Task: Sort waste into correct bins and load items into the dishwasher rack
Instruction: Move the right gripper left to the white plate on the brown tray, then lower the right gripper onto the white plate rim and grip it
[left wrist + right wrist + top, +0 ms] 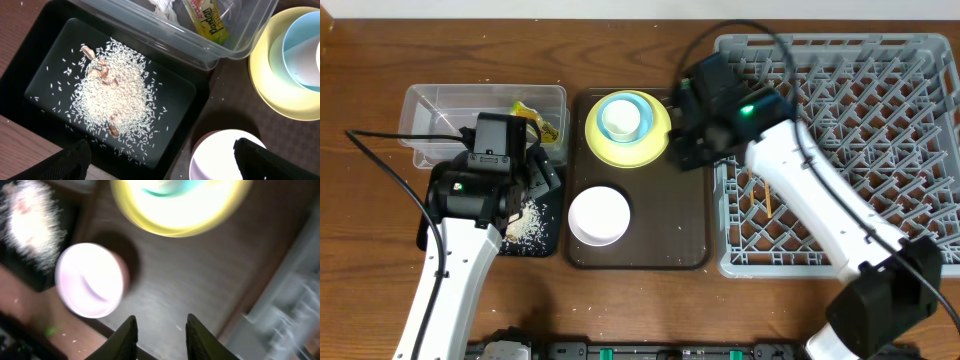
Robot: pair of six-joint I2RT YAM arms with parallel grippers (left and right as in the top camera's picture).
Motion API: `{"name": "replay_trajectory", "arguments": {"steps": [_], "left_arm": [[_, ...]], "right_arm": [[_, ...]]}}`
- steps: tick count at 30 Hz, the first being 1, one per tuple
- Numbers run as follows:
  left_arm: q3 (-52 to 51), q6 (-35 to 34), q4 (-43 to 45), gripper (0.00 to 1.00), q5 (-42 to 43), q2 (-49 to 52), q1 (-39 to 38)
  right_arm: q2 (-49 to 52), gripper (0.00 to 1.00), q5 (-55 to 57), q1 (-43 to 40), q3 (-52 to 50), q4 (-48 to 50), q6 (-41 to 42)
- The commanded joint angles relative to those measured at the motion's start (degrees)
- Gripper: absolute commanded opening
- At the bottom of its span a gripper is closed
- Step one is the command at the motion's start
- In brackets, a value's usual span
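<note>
Two bowls (599, 215), one plate (658, 143), one rack (920, 62)

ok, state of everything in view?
clear tub: holds napkin and wrapper
black tray: rice piled inside
yellow plate: on brown tray, blue bowl stacked on it
white bowl: upright, empty
dishwasher rack: holds chopsticks
left claw: open, empty
right claw: open, empty
</note>
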Motion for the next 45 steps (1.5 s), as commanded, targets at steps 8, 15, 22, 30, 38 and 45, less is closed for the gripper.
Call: {"name": "replay_trajectory", "arguments": {"steps": [8,15,22,30,38,45], "left_arm": [[0.5,6.8,-0.2,0.94,-4.4,0.1,0.2],[0.5,21.4,-0.6,0.94,-16.1,0.1,0.2],[0.5,27.5,-4.1,0.94,-19.6,0.1,0.2],[0.5,27.6,-4.0,0.94,-19.5,0.1,0.2],[0.5,27.6,-4.0,0.94,-19.5,0.1,0.2],[0.5,27.6,-4.0,0.94,-19.5,0.1,0.2]], "right_arm": [[-0.5,0.38,2.9,12.0,-6.7,10.5,-3.1],[-0.5,0.38,2.8,18.0,-13.7,22.5,-6.4],[-0.3,0.38,3.4,22.9,-19.4,34.6,-10.5],[0.1,0.40,5.8,24.8,-24.5,39.1,-12.0],[2.5,0.43,5.8,24.8,-25.7,41.2,-12.1],[6.8,0.27,15.1,24.4,-25.7,43.2,-10.3]]}}
